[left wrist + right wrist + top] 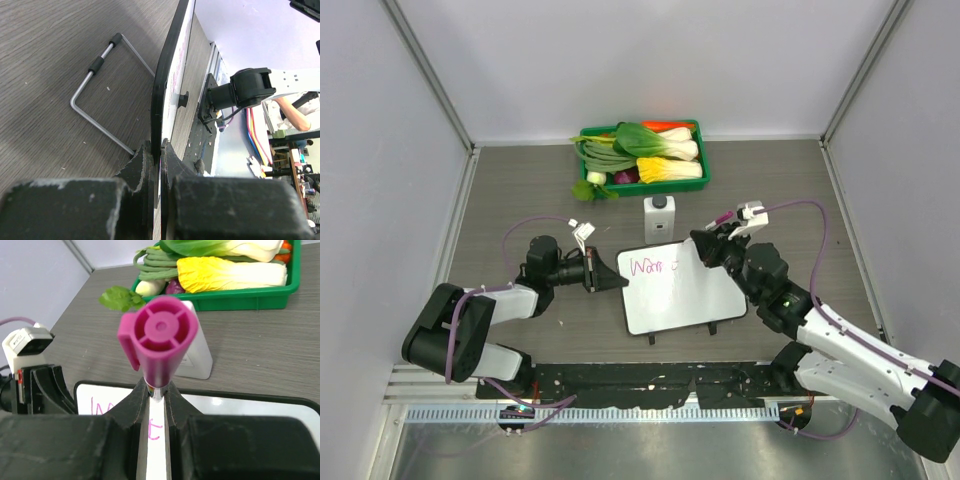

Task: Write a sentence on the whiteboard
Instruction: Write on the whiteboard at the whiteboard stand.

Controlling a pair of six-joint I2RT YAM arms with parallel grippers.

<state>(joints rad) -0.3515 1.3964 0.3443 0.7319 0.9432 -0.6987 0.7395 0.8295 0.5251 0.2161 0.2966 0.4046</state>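
Note:
The whiteboard [685, 300] lies in front of both arms, its two black feet on the near edge. A short run of the sentence [655, 266] in pink crosses its top left. My left gripper [604, 272] is shut on the board's left rim. In the left wrist view the whiteboard [167, 75] is seen edge-on, pinched in the left gripper [160, 150]. My right gripper [710, 246] hangs over the board's top right corner, shut on a pink marker [159, 337] with its capped end up. Pink strokes of the sentence [155, 430] show under the right gripper [157, 390]. The marker's tip is hidden.
A green tray [704, 165] of vegetables stands at the back. A small white box with a dark top [659, 218] sits just beyond the board. A bent wire stand [100, 90] lies under the board's left side. Grey walls close in three sides.

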